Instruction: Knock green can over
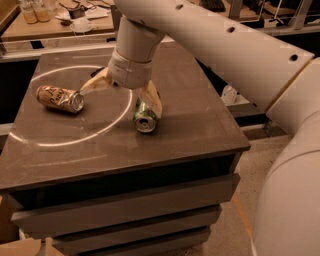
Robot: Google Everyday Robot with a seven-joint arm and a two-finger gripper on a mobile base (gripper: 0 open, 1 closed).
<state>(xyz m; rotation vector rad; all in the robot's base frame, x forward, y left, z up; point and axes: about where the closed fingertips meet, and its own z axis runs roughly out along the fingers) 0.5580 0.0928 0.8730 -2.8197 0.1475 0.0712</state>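
The green can lies on its side on the dark table, its silver top facing the front edge. My gripper hangs over the table just behind and left of it, fingers spread wide and empty. The right finger lies against the can's upper side; the left finger points toward the tan-orange can, which also lies on its side at the left.
A bright ring of light marks the tabletop around the tan-orange can. Drawers front the table below. A desk with jars and clutter stands behind. My large white arm fills the right side.
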